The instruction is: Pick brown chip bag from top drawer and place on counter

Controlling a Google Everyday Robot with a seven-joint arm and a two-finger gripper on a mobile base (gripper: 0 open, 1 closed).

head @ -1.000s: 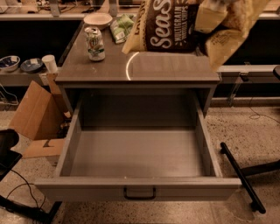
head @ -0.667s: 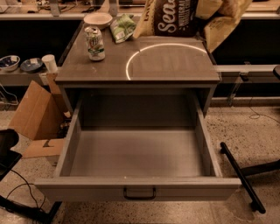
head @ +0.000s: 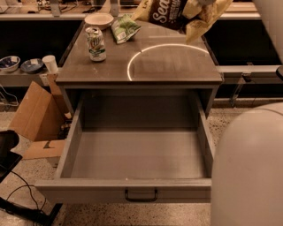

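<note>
The brown chip bag [head: 170, 11] hangs in the air over the far edge of the counter [head: 177, 66], cut off by the top of the view. My gripper [head: 204, 2] is at the top edge, holding the bag from above, and is mostly out of frame. The top drawer [head: 137, 154] stands pulled fully open below the counter, with a bare grey floor and a dark handle [head: 140, 195] on its front panel. A white arc [head: 132, 62] is marked on the counter.
A soda can [head: 96, 43], a green-and-white bag [head: 124, 27] and a bowl [head: 99, 20] sit on the counter's far left. My white arm body [head: 247, 167] fills the lower right. A cardboard box [head: 35, 114] and a low shelf with bowls [head: 9, 62] are to the left.
The chip bag has moved back toward the top of the view, uncovering the white arc. My white arm body has come into view at the right.
</note>
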